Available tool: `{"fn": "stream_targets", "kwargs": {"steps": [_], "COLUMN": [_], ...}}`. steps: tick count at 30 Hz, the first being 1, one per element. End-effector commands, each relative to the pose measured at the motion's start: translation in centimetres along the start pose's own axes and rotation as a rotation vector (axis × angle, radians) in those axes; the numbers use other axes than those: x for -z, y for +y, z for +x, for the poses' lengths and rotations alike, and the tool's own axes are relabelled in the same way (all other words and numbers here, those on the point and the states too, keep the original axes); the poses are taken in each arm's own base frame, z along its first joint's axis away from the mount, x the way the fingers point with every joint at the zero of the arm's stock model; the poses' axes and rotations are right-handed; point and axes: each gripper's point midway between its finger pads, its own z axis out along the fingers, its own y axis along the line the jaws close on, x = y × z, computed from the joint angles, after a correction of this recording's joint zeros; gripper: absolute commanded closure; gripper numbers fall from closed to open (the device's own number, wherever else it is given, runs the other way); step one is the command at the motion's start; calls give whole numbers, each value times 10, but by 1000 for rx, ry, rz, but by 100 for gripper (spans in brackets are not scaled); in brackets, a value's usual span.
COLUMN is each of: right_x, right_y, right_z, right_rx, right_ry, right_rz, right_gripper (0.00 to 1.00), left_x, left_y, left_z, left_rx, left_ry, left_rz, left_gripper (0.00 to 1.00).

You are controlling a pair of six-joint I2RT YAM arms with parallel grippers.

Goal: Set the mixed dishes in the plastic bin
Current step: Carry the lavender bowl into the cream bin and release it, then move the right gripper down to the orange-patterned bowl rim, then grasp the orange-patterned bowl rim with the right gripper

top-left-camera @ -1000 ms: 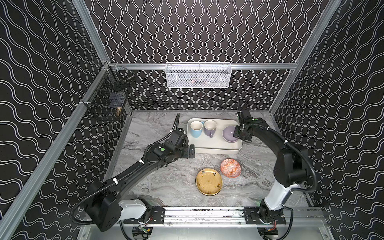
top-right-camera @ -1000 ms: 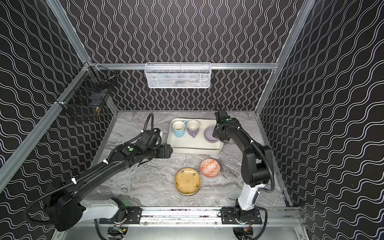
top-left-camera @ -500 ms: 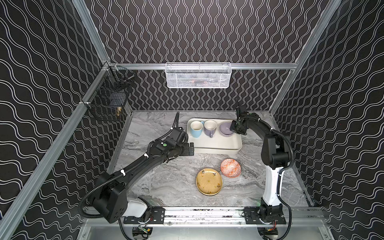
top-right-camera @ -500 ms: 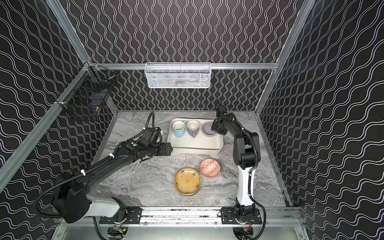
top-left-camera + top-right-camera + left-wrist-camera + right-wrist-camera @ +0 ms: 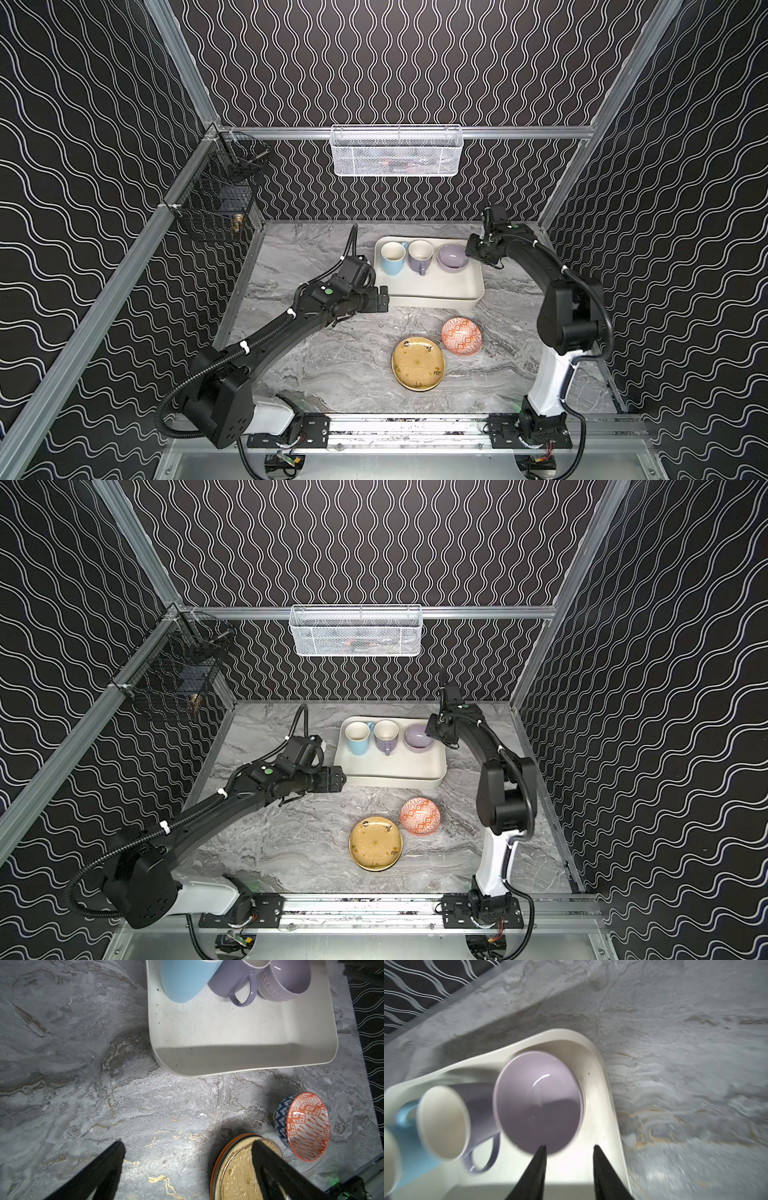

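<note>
The cream plastic bin [image 5: 432, 291] holds a light-blue mug [image 5: 392, 258], a lilac mug [image 5: 419, 255] and a lilac bowl [image 5: 453, 257] in a row along its far side. My right gripper [image 5: 569, 1146] stands open just off the bowl's [image 5: 537, 1101] rim, with nothing between its fingers. On the table in front of the bin lie a mustard plate [image 5: 417, 363] and an orange-patterned bowl [image 5: 461, 336]. An orange plate's rim [image 5: 216, 1163] shows under the mustard plate [image 5: 236, 1172]. My left gripper [image 5: 384, 297] hangs wide open and empty by the bin's front-left corner.
A white wire-mesh basket [image 5: 397, 151] hangs on the back rail and a black wire basket [image 5: 216, 199] on the left rail. The bin's near half [image 5: 239, 1032] is bare. Metal frame rails edge the marble table [image 5: 316, 365].
The right gripper carried the lilac bowl to the bin's far right corner beside the lilac mug, then opened off it. The left arm shifted only slightly.
</note>
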Motion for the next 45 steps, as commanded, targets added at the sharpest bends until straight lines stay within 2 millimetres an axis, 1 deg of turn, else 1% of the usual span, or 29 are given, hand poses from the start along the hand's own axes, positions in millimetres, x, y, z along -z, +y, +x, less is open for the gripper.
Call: {"fn": "stream_targets", "kwargs": {"steps": [1, 6, 8, 10, 11, 12, 15, 17, 19, 22, 26, 29, 36, 39, 42, 45], "right_x": [25, 51, 58, 64, 66, 65, 67, 68, 69, 68, 64, 59, 47, 53, 67, 80], "right_y": [-3, -18, -17, -17, -18, -23, -26, -31, -36, -45, -54, -59, -64, -62, -58, -60], "right_z": [24, 90, 123, 150, 161, 178, 207, 219, 228, 234, 243, 246, 251, 246, 236, 228], "right_rx": [3, -4, 7, 33, 40, 50, 62, 53, 40, 30, 28, 33, 30, 19, 22, 25], "right_ry": [26, 72, 96, 113, 115, 133, 143, 141, 135, 128, 147, 153, 171, 141, 105, 74], "right_rz": [-27, -48, -63, -50, -30, -5, 11, 10, -2, 13, 45, 63, 96, 76, 59, 77], "right_gripper": [61, 61, 61, 61, 61, 61, 61, 61, 61, 61, 61, 60, 61, 61, 60, 59], "left_x": [-1, 3, 5, 7, 8, 9, 9, 11, 12, 14, 15, 16, 18, 18, 18, 16], "left_y": [-4, -18, -30, -42, -46, -48, -43, -40, -34, -28, -26, -26, -29, -29, -27, -28], "left_z": [8, 31, 43, 56, 62, 70, 89, 100, 110, 122, 130, 132, 129, 129, 129, 128], "left_rx": [11, -14, -42, -76, -85, -94, -100, -101, -96, -89, -83, -81, -96, -100, -103, -108], "left_ry": [12, 18, 24, 29, 32, 37, 51, 58, 62, 73, 76, 78, 71, 70, 67, 68], "left_rz": [30, 62, 89, 123, 130, 130, 106, 97, 86, 75, 74, 75, 74, 69, 62, 61], "left_gripper": [2, 1, 2, 1, 1, 1, 1, 1, 1, 1, 1, 1, 1, 1, 1, 1]}}
